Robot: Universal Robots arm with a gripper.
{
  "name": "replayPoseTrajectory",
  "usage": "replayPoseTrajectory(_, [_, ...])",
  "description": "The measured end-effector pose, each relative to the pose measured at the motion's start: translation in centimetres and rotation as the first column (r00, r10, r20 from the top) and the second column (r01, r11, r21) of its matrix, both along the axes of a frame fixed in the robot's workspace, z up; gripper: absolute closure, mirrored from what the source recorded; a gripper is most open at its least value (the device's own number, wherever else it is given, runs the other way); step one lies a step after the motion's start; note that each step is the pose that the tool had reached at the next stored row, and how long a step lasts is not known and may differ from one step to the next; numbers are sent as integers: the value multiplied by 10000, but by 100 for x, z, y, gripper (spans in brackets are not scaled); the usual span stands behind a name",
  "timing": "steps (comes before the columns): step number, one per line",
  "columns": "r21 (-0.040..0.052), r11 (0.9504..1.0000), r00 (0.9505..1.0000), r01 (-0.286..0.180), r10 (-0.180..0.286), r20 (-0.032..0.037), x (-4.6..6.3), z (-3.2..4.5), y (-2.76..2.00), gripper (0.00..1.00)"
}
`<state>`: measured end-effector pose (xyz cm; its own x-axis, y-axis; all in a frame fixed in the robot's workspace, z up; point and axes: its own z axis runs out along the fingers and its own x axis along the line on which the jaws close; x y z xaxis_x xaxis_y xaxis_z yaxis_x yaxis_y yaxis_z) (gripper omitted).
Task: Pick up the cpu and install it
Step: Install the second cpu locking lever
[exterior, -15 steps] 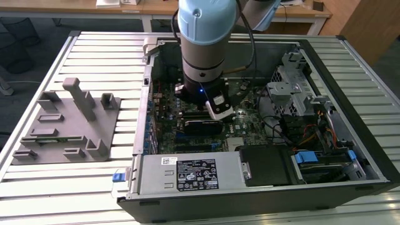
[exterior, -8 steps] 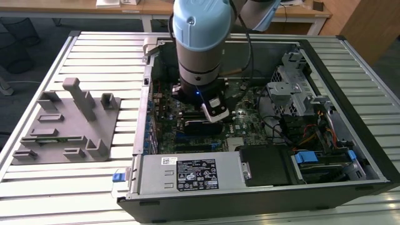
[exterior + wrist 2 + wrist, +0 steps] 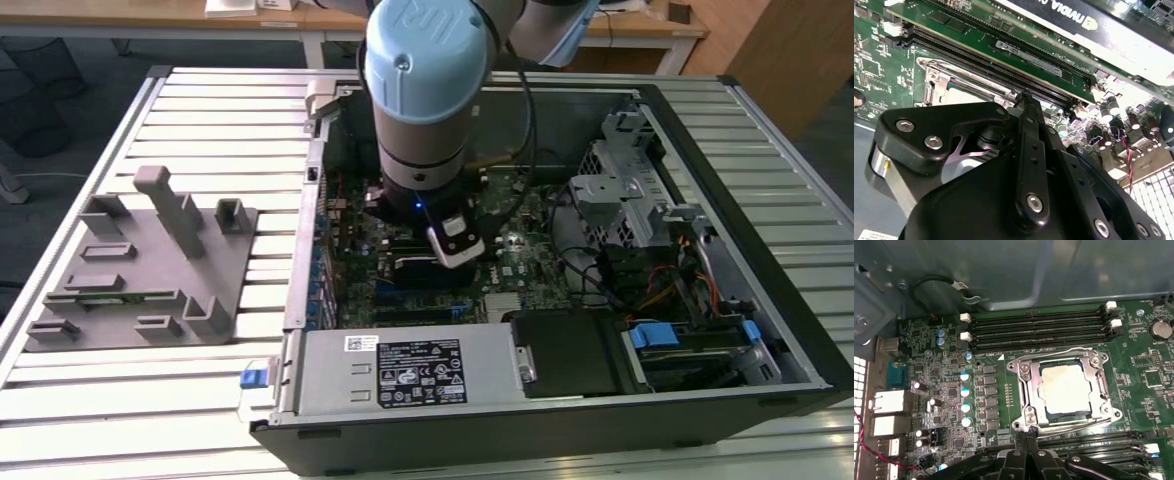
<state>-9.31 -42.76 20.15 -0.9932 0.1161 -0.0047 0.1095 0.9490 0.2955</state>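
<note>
Your black gripper [image 3: 1027, 436], fingers pressed together on nothing, hangs just beside the metal-framed square socket [image 3: 1064, 390] of the green motherboard [image 3: 989, 390], where the small pale silvery cpu [image 3: 1063, 389] already lies, so a low drift could, I think, scratch it or the socket's frame.

The square pale silvery cpu chip [image 3: 1064, 388] has a dull cream-tinged top. The flat motherboard [image 3: 1139, 365] is green, with black memory slots [image 3: 1039, 325]. The plastic slotted holder block [image 3: 140, 270] at left is grey. The rounded arm joint cap [image 3: 427, 50] is light blue.
</note>
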Motion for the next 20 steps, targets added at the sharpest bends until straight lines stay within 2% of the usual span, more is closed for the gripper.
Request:
replayPoseTrajectory(10, [137, 9999, 10000, 0, 0, 0, -16, -102, 2, 89])
replayPoseTrajectory(16, [184, 9998, 10000, -2, 2, -6, -43, -151, 11, 89])
replayPoseTrajectory(20, [173, 9999, 10000, -2, 2, -14, -69, -175, 16, 89])
